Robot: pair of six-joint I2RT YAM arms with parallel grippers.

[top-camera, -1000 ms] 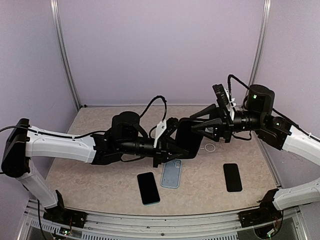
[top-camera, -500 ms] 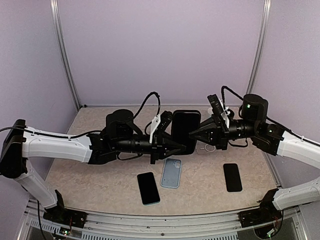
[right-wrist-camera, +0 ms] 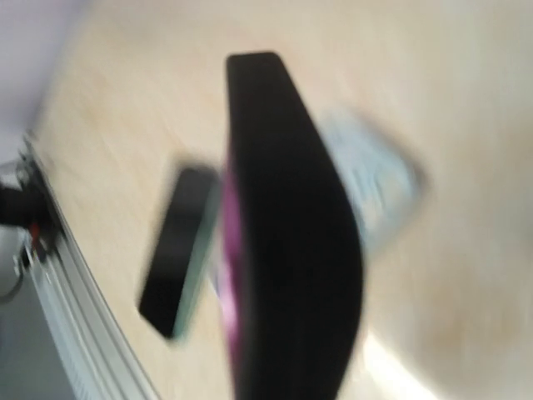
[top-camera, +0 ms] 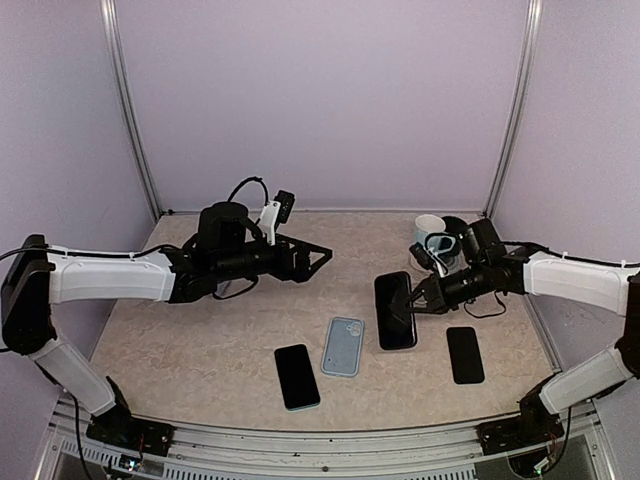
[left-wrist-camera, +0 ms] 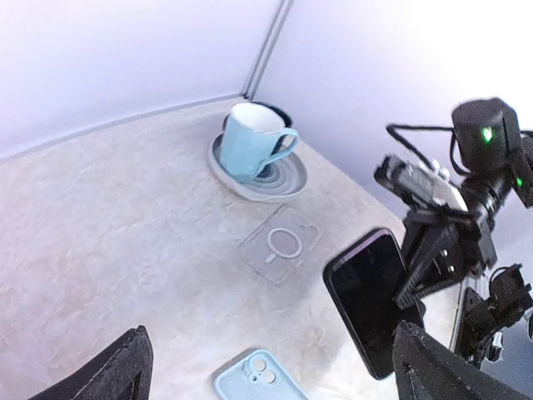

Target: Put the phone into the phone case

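The phone (top-camera: 395,312), large and black with a purple rim, hangs tilted well above the table, and my right gripper (top-camera: 419,298) is shut on its right edge. The left wrist view shows that same phone (left-wrist-camera: 371,296) pinched by the right gripper (left-wrist-camera: 426,257). It fills the blurred right wrist view (right-wrist-camera: 291,250). A light blue phone case (top-camera: 343,346) lies flat just left of it. A clear phone case (left-wrist-camera: 281,243) with a ring lies nearer the mug. My left gripper (top-camera: 306,256) hovers open and empty at the left, well apart from the phone.
A pale blue mug (top-camera: 432,238) stands on a saucer at the back right. A small phone with a teal edge (top-camera: 297,376) lies near the front, left of the blue case. Another black phone (top-camera: 465,354) lies at the front right.
My left gripper let go of the phone, opened wide and drew back to the left. The right gripper carried the phone down and right, still well above the table.
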